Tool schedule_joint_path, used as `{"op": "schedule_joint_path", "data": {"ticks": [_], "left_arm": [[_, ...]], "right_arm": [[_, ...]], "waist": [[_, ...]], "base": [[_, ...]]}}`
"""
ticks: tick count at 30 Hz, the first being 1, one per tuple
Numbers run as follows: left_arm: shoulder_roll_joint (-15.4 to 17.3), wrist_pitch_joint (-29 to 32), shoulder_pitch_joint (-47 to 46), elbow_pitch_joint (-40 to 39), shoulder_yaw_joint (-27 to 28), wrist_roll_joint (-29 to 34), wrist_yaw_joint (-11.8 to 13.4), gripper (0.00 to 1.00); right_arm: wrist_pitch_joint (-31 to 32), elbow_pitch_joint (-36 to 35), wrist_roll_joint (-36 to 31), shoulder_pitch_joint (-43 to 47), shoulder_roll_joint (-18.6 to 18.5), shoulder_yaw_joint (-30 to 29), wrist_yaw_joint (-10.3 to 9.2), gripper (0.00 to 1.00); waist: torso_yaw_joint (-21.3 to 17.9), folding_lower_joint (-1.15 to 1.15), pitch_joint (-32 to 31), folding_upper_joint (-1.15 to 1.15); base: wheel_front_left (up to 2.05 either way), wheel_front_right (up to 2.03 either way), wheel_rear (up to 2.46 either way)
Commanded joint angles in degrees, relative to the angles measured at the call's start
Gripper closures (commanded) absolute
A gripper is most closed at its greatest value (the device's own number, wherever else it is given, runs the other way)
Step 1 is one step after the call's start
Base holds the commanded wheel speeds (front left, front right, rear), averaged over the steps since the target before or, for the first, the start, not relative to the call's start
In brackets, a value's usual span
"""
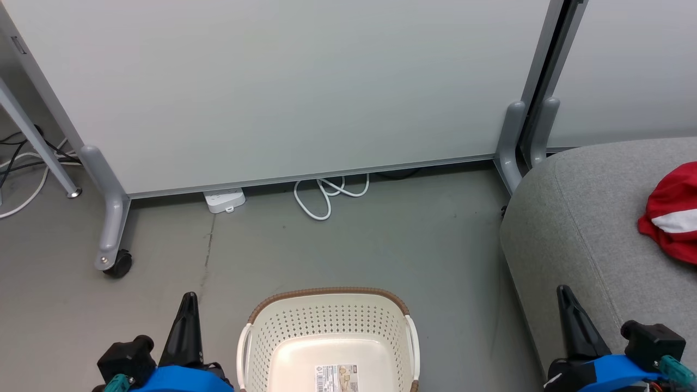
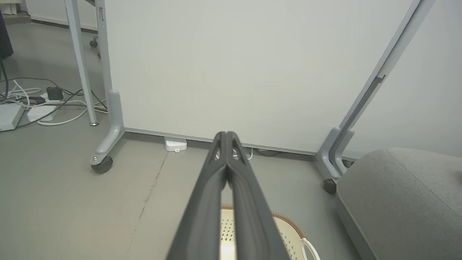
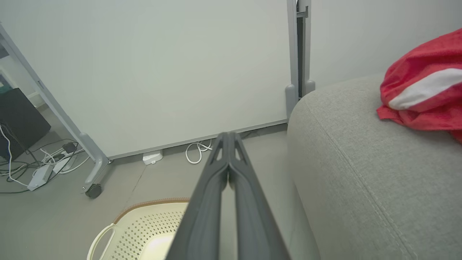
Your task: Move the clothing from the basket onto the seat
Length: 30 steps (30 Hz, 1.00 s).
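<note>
A: Clothing, where?

B: Red garment with a white stripe (image 1: 672, 212), bunched on top of the light grey upholstered seat (image 1: 577, 228). It sits at the far right of the head view and the frame edge cuts part of it off.

A: Basket?

B: Cream perforated laundry basket (image 1: 326, 321), brown woven-look rim, standing on the grey floor (image 1: 381, 239) near the seat's left side, apart from it. Its bare bottom shows a label sticker (image 1: 336, 378).

A: Claws?

B: Left gripper (image 1: 189, 298) is just left of the basket, fingers pressed together with nothing between them. Right gripper (image 1: 562, 291) is at the seat's near edge, well apart from the garment, fingers likewise together, nothing held. In both wrist views the tips meet.

A: Further out?

B: Pale partition panel (image 1: 299, 92) behind the basket, on grey feet with a black caster (image 1: 118, 265). A looped white cable (image 1: 326, 196) and a white power strip (image 1: 224, 200) lie at its base.
</note>
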Motion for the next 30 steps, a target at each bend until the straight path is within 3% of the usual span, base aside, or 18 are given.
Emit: {"op": "schedule_joint_path", "data": {"ticks": [1,30], "left_arm": [[0.0,0.6,-1.7,-1.0,0.7,-3.0,-0.3,1.0],[0.0,7.2,-3.8,-1.8,3.6,-29.4,-1.1,1.0]], "right_arm": [[0.7,-1.1,3.3,-1.4,0.0,-0.3,0.0,1.0],[7.3,-2.3,30.7,-3.0,0.3,-1.5,0.0,1.0]], "waist": [[0.0,0.0,0.0,0.0],[-0.5,0.0,0.1,0.0]], "base": [[0.0,0.0,0.0],[0.0,0.0,0.0]]}}
